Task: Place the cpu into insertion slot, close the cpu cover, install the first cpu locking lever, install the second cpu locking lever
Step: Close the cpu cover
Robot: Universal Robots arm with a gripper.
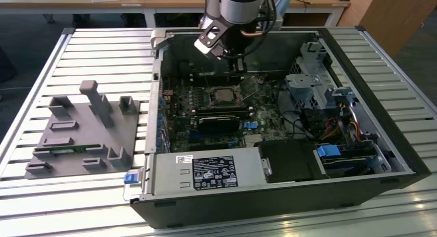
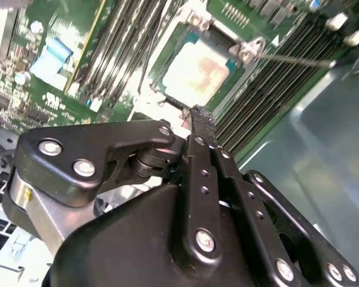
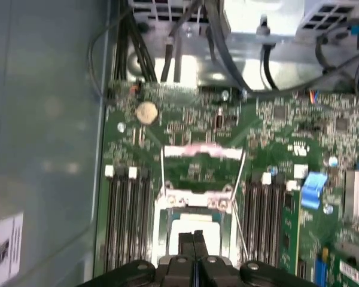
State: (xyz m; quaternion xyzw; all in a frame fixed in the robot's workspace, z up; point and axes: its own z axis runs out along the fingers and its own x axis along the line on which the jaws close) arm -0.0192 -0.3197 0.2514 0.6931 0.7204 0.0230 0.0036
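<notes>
Pincer (image 2: 198,113) narrow: your fingers (image 2: 194,155) are pressed together, nothing held. Cpu (image 2: 194,73) lies just beyond your pincer tip, flat in insertion slot (image 1: 203,96), pale metal top showing through window of cpu cover (image 2: 246,51). Tip sits at cover's near edge; whether it touches, you cannot tell. Locking lever (image 2: 293,60), thin rod, juts from cover corner across memory slots (image 2: 269,89), apart from pincer. Exterior view puts your pincer down inside computer case (image 1: 273,196), close above motherboard (image 1: 263,122).
</notes>
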